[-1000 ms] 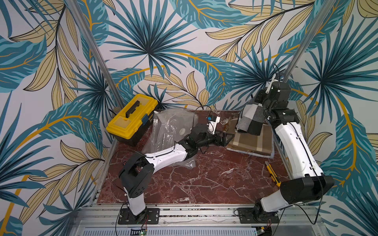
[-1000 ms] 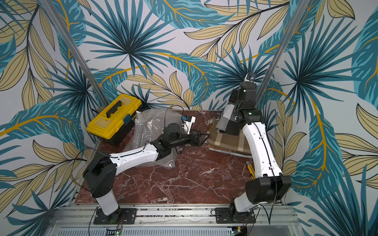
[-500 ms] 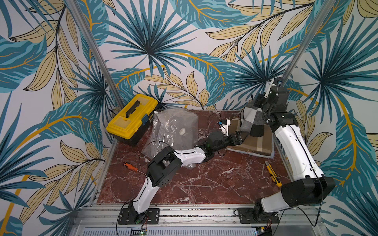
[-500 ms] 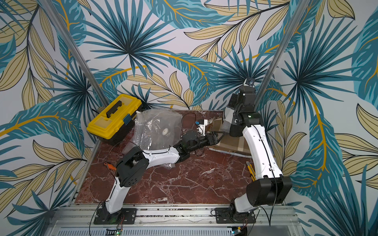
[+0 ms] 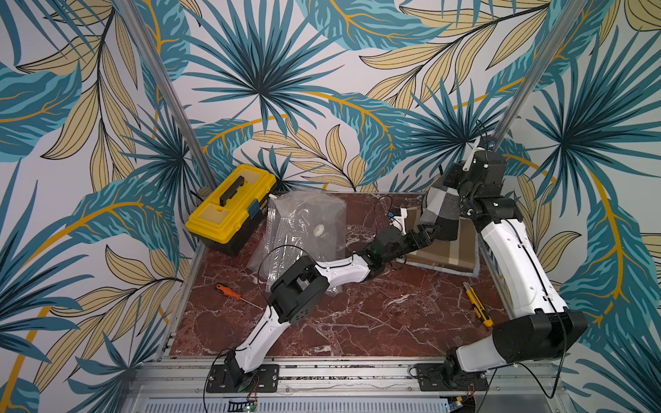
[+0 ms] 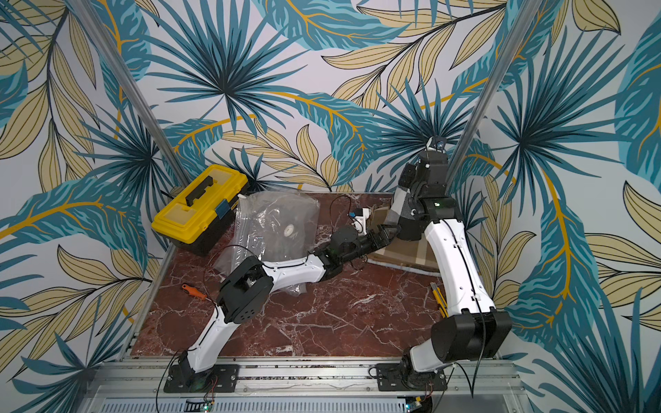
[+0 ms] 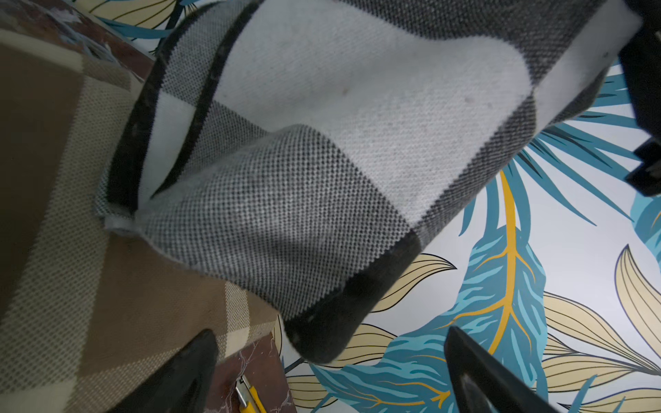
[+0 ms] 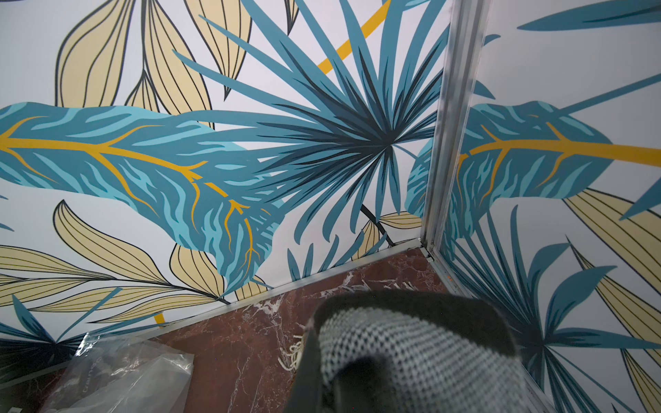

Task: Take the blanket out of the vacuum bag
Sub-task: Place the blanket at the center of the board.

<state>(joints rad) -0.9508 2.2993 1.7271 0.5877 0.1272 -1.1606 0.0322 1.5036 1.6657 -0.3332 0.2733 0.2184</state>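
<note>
Hanging from the right end effector (image 5: 453,180), whose jaws are pinched tight on its upper edge, the grey checked blanket (image 5: 440,211) is fully out of the vacuum bag (image 5: 304,229). The bag lies slack on the surface (image 5: 375,321) just beside the yellow toolbox (image 5: 232,211). The blanket is well apart from the toolbox, beyond the bag, and its lower end drops to a folded brown plaid blanket (image 5: 447,255) lying there. Both top views show the left end effector (image 5: 427,230) reaching across from the bag's side to that lower end, and an orange screwdriver (image 5: 229,291) near the toolbox. Only the left wrist view shows how it stands: its two dark fingers (image 7: 189,372) are spread wide with nothing between them, just short of the cloth. That view also shows a folded corner of the grey weave meeting the brown plaid, and a yellow utility knife (image 7: 250,397) beyond. The right wrist view adds little: a fold of the grey blanket covers most of the grip, with a corner of the bag (image 8: 118,375) off to one side.
</note>
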